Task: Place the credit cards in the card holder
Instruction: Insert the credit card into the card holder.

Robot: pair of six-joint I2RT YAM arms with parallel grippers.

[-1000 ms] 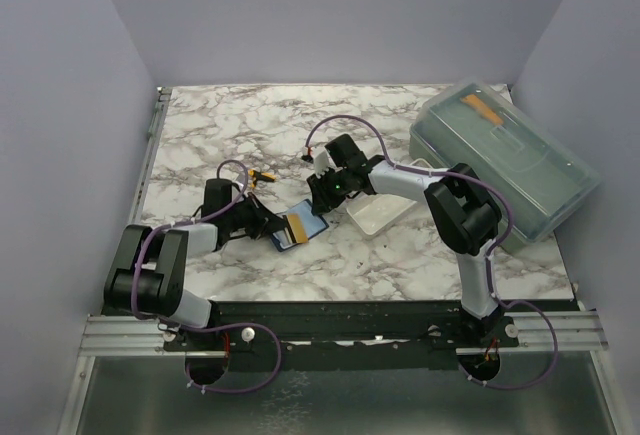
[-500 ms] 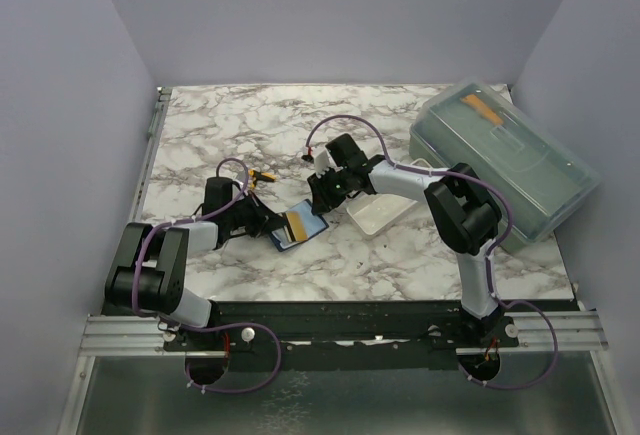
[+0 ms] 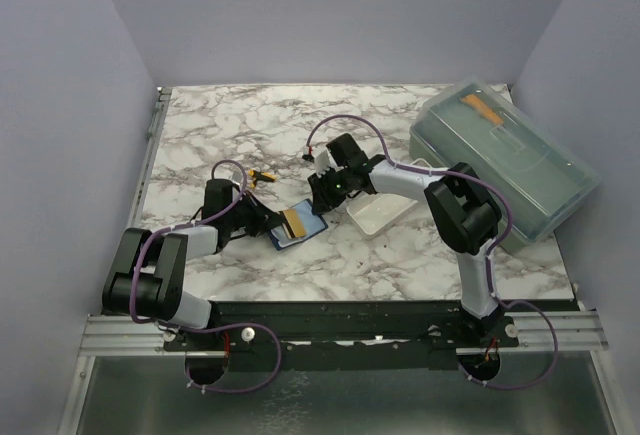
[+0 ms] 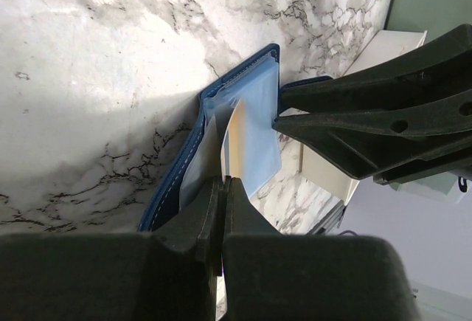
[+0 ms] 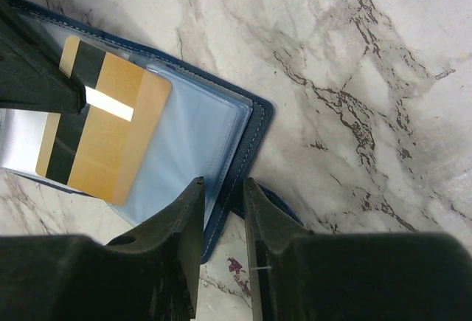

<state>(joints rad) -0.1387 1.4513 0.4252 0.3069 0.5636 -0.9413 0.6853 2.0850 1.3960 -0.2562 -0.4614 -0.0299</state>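
Observation:
The navy card holder [image 3: 305,232] lies open on the marble, its clear inner pockets up. My left gripper [image 3: 271,221] is shut on the golden-tan credit card [image 3: 293,220] and holds it over the open card holder. The left wrist view shows that card edge-on [image 4: 235,133] between my shut fingers [image 4: 223,182]. My right gripper [image 3: 322,199] is slightly open around the card holder's right edge [image 5: 249,141]; its fingers [image 5: 221,185] straddle the stitched rim. In the right wrist view the golden card [image 5: 103,133] lies over a pocket. A pale grey card [image 5: 18,147] shows beneath it.
A white tray [image 3: 385,217] sits just right of the right gripper. A large grey-green plastic box [image 3: 520,170] with an orange strip [image 3: 484,108] on it stands at the right. A tiny yellow-and-black object [image 3: 262,177] lies behind the left gripper.
The left gripper and the golden card have shifted slightly over the open card holder. The right gripper has stayed on the card holder's edge.

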